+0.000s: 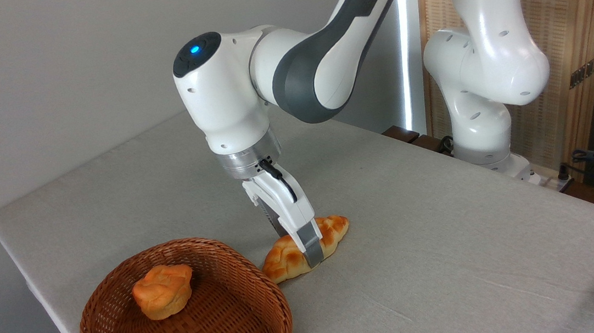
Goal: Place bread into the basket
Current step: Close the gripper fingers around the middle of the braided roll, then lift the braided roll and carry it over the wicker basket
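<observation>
**Braided loaf at basket rim**

Fixed camera: bread (290,258) lies on the grey table (448,239), just right of the basket (266,294), outside it. Gripper (305,248) straddles the loaf's middle; clenched or loose cannot be told. Small orange bun (163,291) sits inside the basket.

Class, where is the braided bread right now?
The bread lies on the table, just right of the basket, with the gripper straddling its middle.
</observation>
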Available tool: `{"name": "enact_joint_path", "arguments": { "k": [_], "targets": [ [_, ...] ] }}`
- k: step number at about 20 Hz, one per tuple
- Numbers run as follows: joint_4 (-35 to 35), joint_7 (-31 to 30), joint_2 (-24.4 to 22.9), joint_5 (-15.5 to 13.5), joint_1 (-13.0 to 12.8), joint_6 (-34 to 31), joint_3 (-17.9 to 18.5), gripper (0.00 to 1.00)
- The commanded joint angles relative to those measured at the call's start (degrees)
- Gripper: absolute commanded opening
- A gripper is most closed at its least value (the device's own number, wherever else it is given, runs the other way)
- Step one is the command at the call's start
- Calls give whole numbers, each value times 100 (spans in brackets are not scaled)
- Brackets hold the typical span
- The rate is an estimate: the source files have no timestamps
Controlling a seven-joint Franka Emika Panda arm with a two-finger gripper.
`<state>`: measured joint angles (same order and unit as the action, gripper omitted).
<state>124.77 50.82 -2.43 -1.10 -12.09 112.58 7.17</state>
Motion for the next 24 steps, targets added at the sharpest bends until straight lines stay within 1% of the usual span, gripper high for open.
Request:
{"name": "enact_joint_path", "arguments": {
  "k": [1,7,10,12,15,17,18,19,21,22,24],
  "targets": [
    [-5,130,-38,-4,-39,10,38,47],
    [-23,130,-73,-4,-39,-34,47,48],
    [-84,139,-187,-4,-39,-253,47,48],
    [-198,139,-301,-4,-39,-603,47,48],
    [-496,147,-381,-13,-48,-1341,21,48],
    [-742,209,-442,-65,-48,-1615,3,48],
    [-900,226,-451,-101,-48,-1616,21,48],
    [-1067,226,-443,-232,-48,-1581,38,49],
    [-1349,218,-408,-714,-31,-1354,108,49],
    [-1411,218,-407,-847,-22,-1083,187,49],
    [-1420,218,-373,-892,-22,-416,223,51]
  ]
}}
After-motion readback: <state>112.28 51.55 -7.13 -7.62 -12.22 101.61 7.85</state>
